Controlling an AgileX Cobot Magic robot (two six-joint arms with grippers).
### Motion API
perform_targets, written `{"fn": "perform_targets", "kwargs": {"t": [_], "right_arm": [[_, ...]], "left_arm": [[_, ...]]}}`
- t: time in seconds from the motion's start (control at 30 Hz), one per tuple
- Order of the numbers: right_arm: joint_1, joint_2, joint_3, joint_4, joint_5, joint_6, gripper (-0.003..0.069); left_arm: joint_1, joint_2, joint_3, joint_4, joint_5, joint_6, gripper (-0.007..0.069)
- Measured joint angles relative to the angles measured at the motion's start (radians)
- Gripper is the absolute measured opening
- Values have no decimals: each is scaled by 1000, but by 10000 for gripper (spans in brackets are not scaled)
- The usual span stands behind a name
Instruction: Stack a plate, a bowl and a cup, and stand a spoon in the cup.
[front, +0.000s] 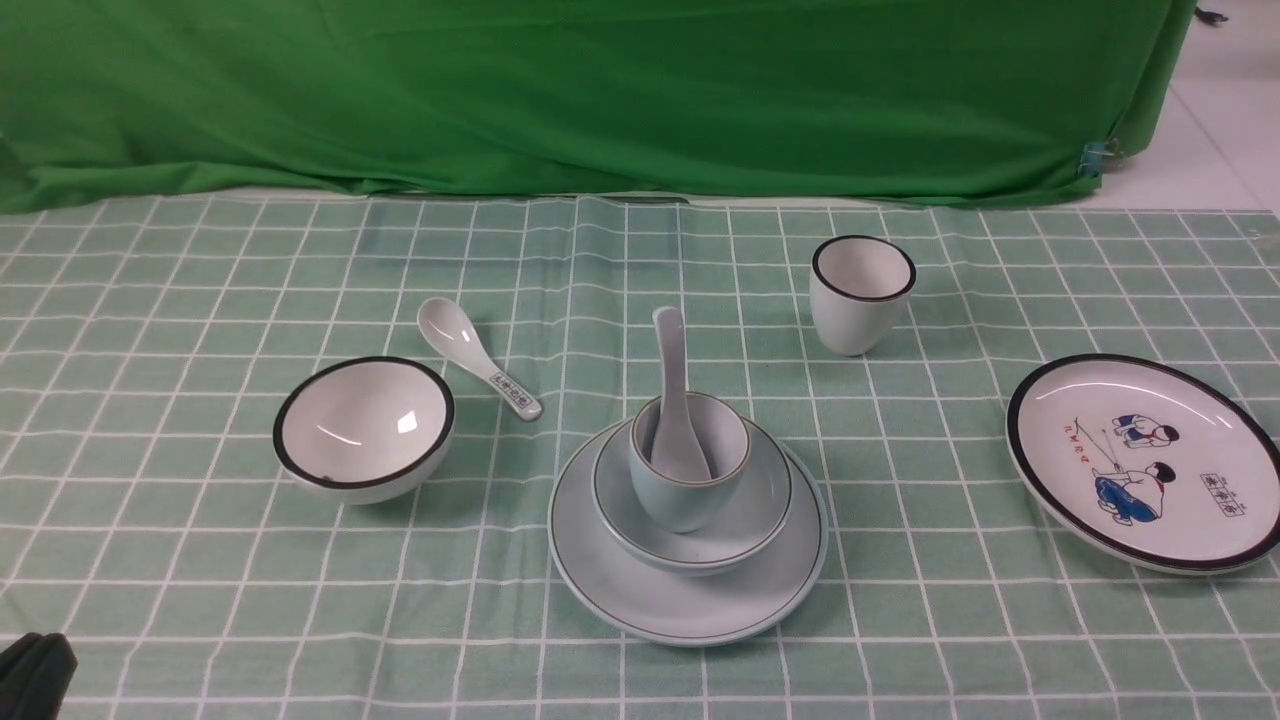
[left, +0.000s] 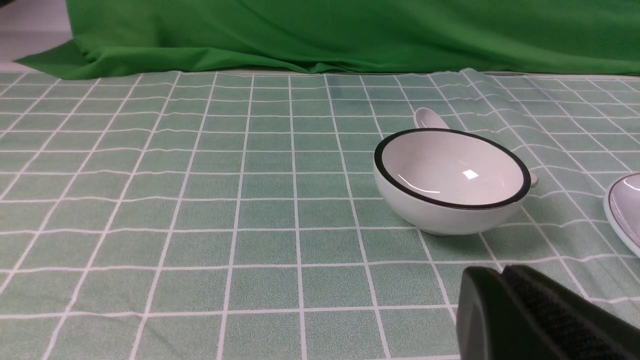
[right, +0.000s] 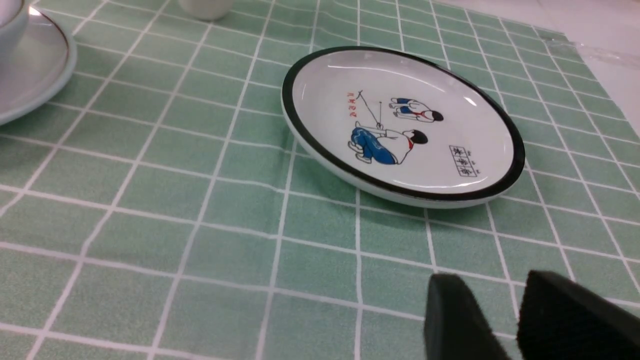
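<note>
The pale blue-green plate (front: 690, 610) lies at the middle of the table. The shallow pale bowl (front: 765, 500) sits on it, and the small pale cup (front: 680, 505) stands in the bowl. The plain white spoon (front: 670, 360) stands in the cup, handle up and leaning back. My left gripper (front: 35, 675) is at the near left corner; in the left wrist view it (left: 500, 275) is shut and empty, with the plate's edge (left: 625, 210) far to one side. My right gripper (right: 492, 285) is slightly open and empty above the cloth, in front of the cartoon plate.
A white black-rimmed bowl (front: 363, 428) sits left of the stack, and also shows in the left wrist view (left: 450, 180). A spoon with a patterned handle (front: 480, 360) lies behind it. A white black-rimmed cup (front: 860, 292) stands back right. A cartoon plate (front: 1150, 460), also in the right wrist view (right: 400, 125), lies at the right. A green curtain (front: 600, 90) hangs behind.
</note>
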Motion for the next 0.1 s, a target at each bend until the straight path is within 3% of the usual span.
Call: {"fn": "perform_targets", "kwargs": {"t": [0.1], "right_arm": [[0,0,0,0,0,0,242]], "left_arm": [[0,0,0,0,0,0,13]]}}
